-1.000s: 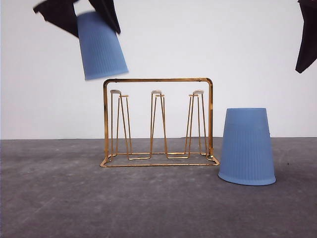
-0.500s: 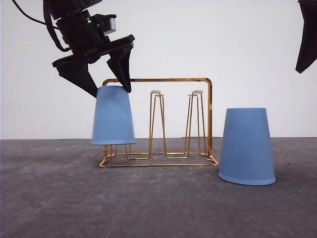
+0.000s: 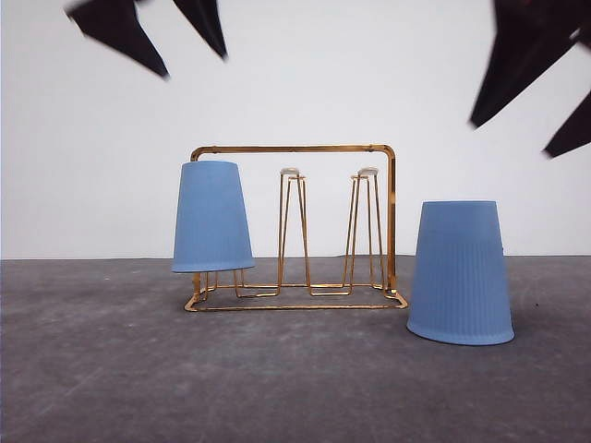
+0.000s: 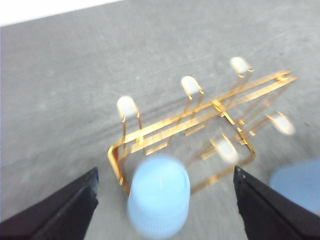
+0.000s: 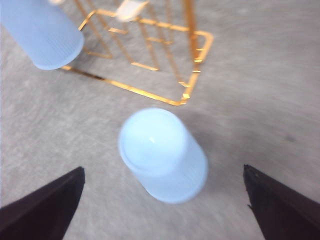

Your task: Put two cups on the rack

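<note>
— Where are the cups?

— One cup (image 3: 212, 218) sits upside down over the leftmost prong of the rack (image 3: 294, 227), its rim clear of the rack's base. The other cup (image 3: 460, 273) stands upside down on the table (image 3: 295, 388), just beside the rack's right end.

— And the grippers?

— The left gripper (image 3: 185, 41) hangs above the racked cup, fingers spread wide, holding nothing. The right gripper (image 5: 162, 210) hovers over the table cup, fingers wide apart too, also empty and not touching it.

1 cup (image 3: 212, 217) on rack (image 3: 295, 231), 1 (image 3: 460, 272) right
</note>
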